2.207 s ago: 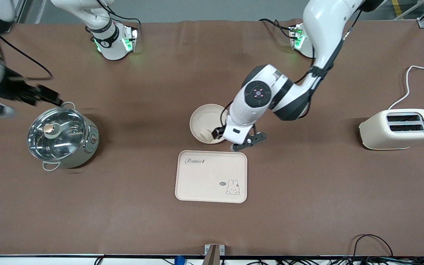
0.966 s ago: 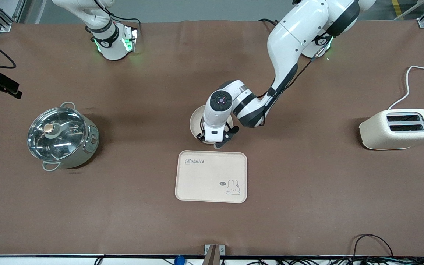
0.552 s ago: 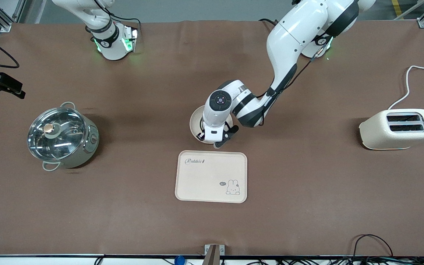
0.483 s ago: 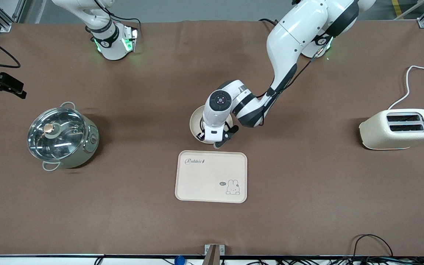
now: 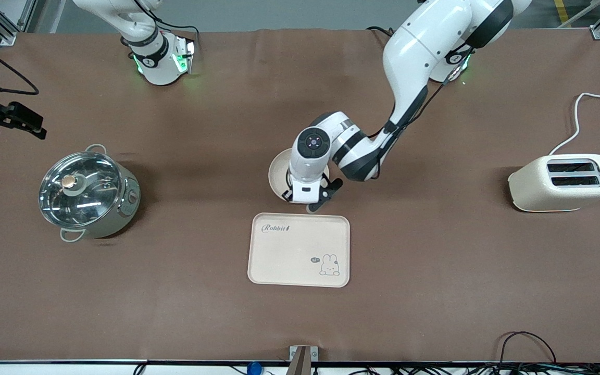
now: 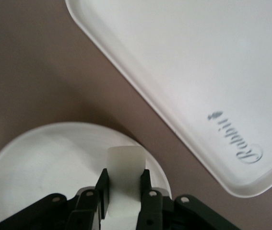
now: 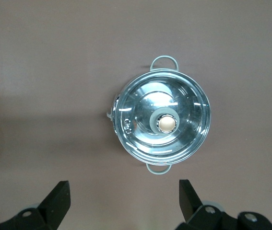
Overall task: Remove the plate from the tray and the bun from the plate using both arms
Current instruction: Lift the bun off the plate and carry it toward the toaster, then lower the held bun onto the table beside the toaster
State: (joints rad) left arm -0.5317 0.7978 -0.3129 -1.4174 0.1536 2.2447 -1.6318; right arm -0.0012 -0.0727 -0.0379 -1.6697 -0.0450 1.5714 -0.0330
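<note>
The left gripper hangs over the plate, its fingers closed on the bun; the tray lies just beside. The right gripper waits spread wide, holding nothing, high above the pot.

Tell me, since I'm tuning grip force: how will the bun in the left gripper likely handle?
The bun, pinched between the left gripper's fingers above the plate, looks soft, so hard squeezing probably dents it. It seems light. Its smooth pale surface might slip.
</note>
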